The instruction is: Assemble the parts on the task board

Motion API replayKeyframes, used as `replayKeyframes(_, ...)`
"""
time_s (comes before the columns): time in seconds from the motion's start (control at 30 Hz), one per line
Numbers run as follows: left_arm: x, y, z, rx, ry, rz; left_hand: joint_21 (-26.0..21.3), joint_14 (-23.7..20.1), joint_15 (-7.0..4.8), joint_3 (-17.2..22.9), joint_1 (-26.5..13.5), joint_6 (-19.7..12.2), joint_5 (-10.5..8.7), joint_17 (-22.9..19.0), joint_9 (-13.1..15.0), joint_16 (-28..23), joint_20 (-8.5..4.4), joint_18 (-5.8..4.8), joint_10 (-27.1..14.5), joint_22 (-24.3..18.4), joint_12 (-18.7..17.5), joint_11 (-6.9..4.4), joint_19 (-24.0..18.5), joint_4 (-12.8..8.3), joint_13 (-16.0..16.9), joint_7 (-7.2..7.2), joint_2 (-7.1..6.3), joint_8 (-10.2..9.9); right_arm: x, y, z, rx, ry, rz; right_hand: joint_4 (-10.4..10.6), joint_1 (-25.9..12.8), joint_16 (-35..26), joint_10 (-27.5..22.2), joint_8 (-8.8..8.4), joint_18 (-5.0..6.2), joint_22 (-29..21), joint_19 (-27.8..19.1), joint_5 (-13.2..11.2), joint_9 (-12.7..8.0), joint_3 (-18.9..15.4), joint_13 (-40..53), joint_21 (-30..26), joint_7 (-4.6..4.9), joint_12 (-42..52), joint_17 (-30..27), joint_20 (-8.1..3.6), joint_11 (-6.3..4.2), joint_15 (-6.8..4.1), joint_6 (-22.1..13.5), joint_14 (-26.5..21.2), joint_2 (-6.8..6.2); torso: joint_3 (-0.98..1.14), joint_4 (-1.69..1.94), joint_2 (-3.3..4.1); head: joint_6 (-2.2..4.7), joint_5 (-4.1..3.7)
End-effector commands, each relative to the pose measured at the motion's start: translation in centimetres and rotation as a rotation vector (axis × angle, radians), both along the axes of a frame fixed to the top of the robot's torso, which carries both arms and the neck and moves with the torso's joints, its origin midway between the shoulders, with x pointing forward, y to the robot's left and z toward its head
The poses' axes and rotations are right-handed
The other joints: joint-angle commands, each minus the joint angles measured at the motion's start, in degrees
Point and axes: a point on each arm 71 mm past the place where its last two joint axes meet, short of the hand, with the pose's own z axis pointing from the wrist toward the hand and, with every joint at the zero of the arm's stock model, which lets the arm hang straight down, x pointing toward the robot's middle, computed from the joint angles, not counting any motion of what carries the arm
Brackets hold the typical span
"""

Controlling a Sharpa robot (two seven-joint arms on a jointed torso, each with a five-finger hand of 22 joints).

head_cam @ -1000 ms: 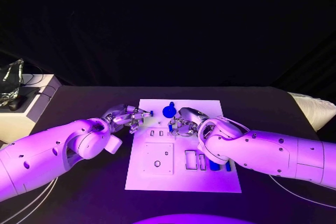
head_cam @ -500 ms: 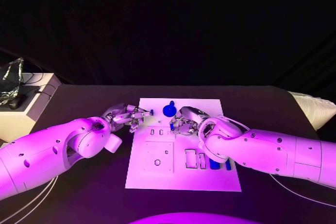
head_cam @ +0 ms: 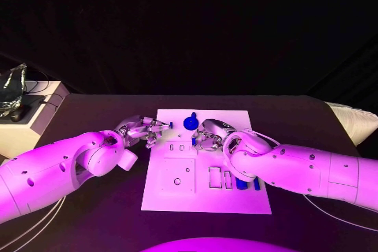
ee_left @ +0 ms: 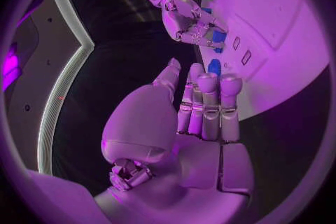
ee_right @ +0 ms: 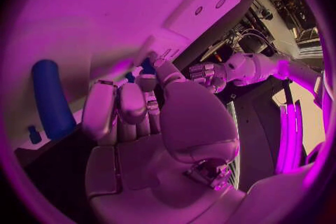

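The white task board [head_cam: 206, 200] lies in the middle of the table. My left hand [head_cam: 140, 131] reaches over its far left corner and pinches a small blue part [head_cam: 169, 124] at its fingertips [ee_left: 209, 83]. A round blue knob [head_cam: 190, 123] stands on the board just to the right of that part. My right hand [head_cam: 210, 136] hovers over the board's far middle, next to the knob, with a small blue part [ee_left: 218, 36] pinched between thumb and finger [ee_right: 145, 66]. The two hands are close but apart.
A blue cylinder [ee_right: 50, 98] and a thinner blue piece [head_cam: 256, 183] sit in slots at the board's right side. Empty rectangular slots [head_cam: 214, 176] and a square plate with a hole [head_cam: 178, 179] fill the board's middle. A white box [head_cam: 31, 118] stands at the far left.
Both hands stay almost where they were over the board's far end. The left fingertips with the blue part have not moved.
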Motion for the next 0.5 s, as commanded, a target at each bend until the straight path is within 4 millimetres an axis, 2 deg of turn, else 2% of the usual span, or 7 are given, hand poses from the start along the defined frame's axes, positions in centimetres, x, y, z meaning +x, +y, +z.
replayKeyframes(0.03,-0.06,-0.21,0.06,-0.012,0.005,-0.019,-0.3,-0.3,0.12,-0.2,0.2,-0.1,0.03,0.0,-0.1,-0.3,0.18,-0.05,-0.2,0.1,-0.4,0.4,-0.4,-0.3,-0.1,0.36,-0.32,-0.2,-0.28,0.23,-0.31,-0.021,0.006,0.02,0.7,0.2,-0.3,-0.1,0.2,0.05,9.0,4.4,-0.2,0.1,-0.2,-0.1,-0.3,0.29,-0.2,-0.1,-0.21,-0.16,0.0,-0.1,0.0,-0.84,-0.01,0.0,0.02,-0.09,0.01)
replayKeyframes(0.5,-0.06,-0.16,0.01,-0.009,0.009,-0.019,-0.4,-0.2,0.13,-0.2,0.2,-0.1,0.02,0.0,-0.1,-0.3,0.16,-0.06,-0.2,0.3,-0.4,0.41,-0.3,-0.3,-0.2,0.39,-0.23,-0.3,-0.53,0.27,-0.55,-0.028,0.018,0.028,1.0,0.1,-0.3,-0.1,0.15,0.07,9.0,4.4,-0.5,0.1,-0.4,-0.2,-0.4,0.36,-0.1,-0.2,-0.19,-0.11,0.03,-0.2,0.0,-1.25,0.01,-0.01,0.0,-0.33,0.04)
